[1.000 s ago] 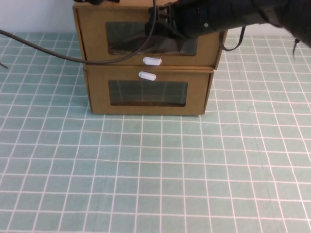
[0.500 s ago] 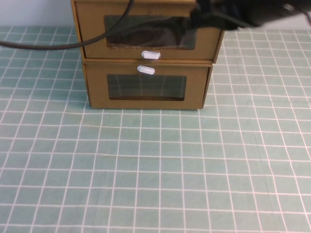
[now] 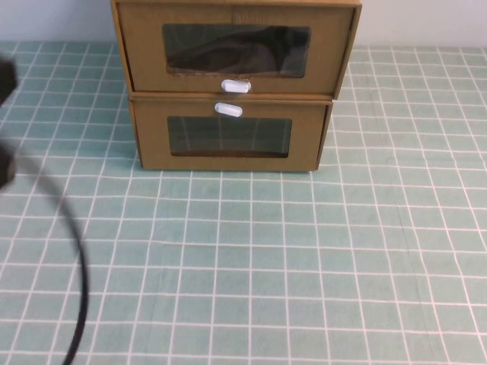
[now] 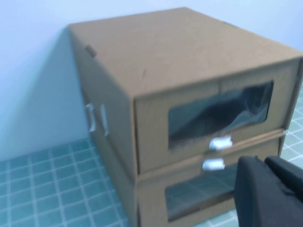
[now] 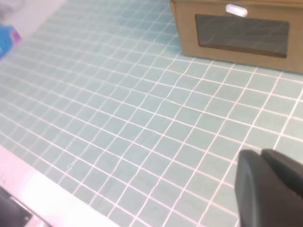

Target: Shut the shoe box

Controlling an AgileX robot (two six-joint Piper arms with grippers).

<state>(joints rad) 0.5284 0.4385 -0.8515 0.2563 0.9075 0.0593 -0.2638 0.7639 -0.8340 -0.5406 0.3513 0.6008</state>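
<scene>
Showing only a dark housing edge at the corner of each wrist view, the left end effector (image 4: 270, 194) and right end effector (image 5: 270, 189) reveal too little of their fingers to tell whether they are open or closed. From its wrist view, the left end effector hangs near the front of two stacked cardboard boxes, off their front left corner; the right end effector hovers above bare green grid matting well out from the boxes. In the high view neither end effector appears; only a blurred black cable (image 3: 72, 258) sweeps along the 9 o'clock edge down toward 7 o'clock.

At 12 o'clock on the bench (image 3: 304, 258) sits the shoe box (image 3: 232, 46), the upper of the pair, its clear window showing a dark shape inside and its white pull tab (image 3: 236, 86) just below that window. Its drawer front sits about level with the box edge. Directly beneath, touching it, lies the matching lower box (image 3: 228, 141), its own white tab (image 3: 229, 110) above its window. A pale wall (image 4: 33, 71) stands just behind the stack.
</scene>
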